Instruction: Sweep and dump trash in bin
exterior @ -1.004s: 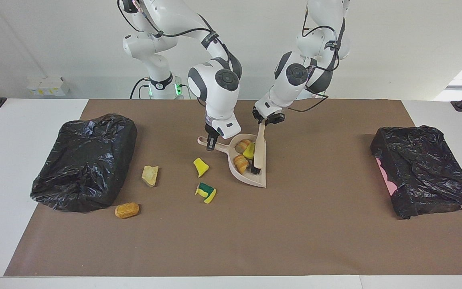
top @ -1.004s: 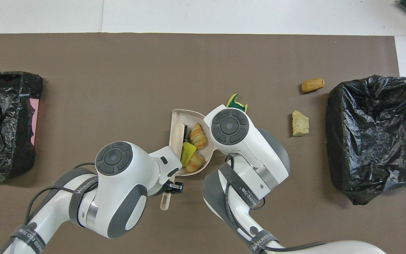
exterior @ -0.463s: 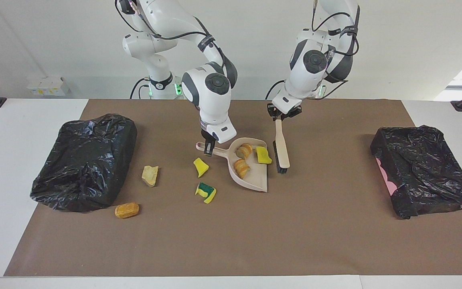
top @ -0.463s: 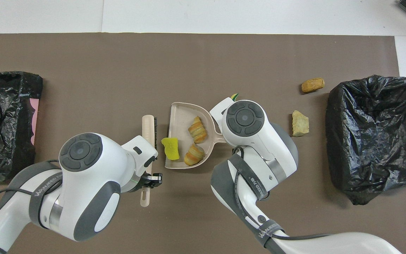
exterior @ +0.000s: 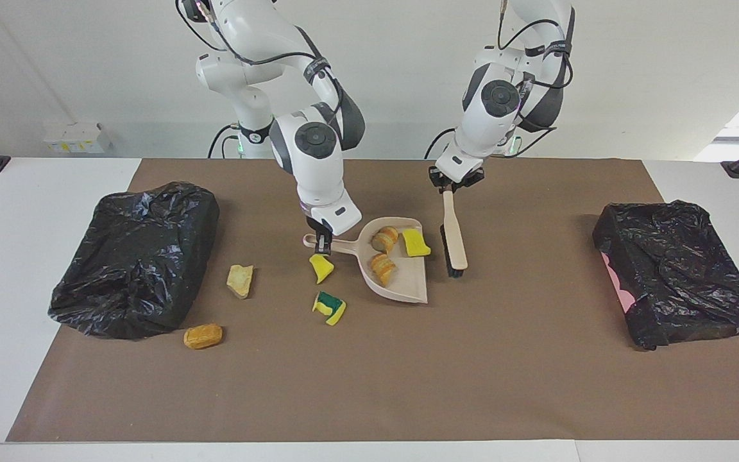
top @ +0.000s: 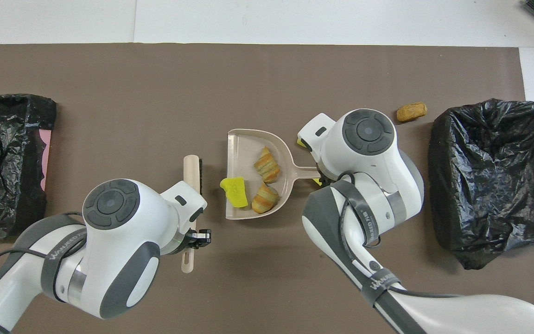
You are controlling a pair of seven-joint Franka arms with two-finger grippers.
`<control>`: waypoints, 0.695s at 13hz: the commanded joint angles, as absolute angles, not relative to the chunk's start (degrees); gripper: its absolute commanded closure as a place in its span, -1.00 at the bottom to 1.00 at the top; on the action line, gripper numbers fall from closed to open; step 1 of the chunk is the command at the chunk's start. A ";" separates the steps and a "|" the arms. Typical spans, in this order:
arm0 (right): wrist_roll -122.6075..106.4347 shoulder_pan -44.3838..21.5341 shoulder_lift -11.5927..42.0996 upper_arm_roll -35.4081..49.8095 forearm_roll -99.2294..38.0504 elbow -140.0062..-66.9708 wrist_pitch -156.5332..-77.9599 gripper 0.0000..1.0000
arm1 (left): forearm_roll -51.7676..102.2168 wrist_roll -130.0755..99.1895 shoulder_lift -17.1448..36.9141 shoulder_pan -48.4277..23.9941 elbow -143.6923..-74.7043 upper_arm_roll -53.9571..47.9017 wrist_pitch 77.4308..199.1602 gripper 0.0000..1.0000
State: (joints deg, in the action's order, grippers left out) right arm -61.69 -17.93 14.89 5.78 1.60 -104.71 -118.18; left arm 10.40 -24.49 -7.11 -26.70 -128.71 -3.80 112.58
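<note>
A brown paper mat (exterior: 408, 378) covers most of the white table (exterior: 23, 212). The beige plastic dustpan (exterior: 408, 282) near the mat's middle serves as the landmark. Well apart from the dustpan, toward the right arm's end, sits a large bin lined with crumpled black plastic (exterior: 135, 276); toward the left arm's end lies a second black-bagged bin (exterior: 677, 269) with a pink edge showing.

The right gripper (exterior: 322, 244) is clamped on the tip of the dustpan's handle. The left gripper (exterior: 451, 186) is closed around the handle end of a beige brush with black bristles (exterior: 454, 234), which lies just beside the dustpan toward the left arm's end.

In the dustpan rest two orange-brown striped chunks (exterior: 383, 251) and one bright yellow chunk (exterior: 416, 242). Just beside the dustpan's handle lies a yellow wedge (exterior: 321, 267); a yellow-and-green sponge piece (exterior: 330, 307) is farther from the robots than the handle. A pale beige chunk (exterior: 240, 280) and an orange-brown lump (exterior: 203, 335) lie near the large bin.
</note>
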 commanded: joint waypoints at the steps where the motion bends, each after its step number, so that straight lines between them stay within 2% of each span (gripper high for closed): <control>1: -66.87 -14.17 12.14 6.42 -1.49 -103.90 -117.34 1.00 | 9.32 -25.92 -11.50 -26.98 -133.93 -4.04 116.01 1.00; 5: -73.99 -8.36 11.25 6.42 -3.69 -102.13 -113.30 1.00 | 9.32 -33.98 -15.81 -32.41 -140.00 -5.45 117.68 1.00; 9: -80.05 -3.00 11.07 6.15 -3.34 -97.22 -107.15 1.00 | 9.32 -44.26 -19.60 -44.88 -144.40 -5.62 119.79 1.00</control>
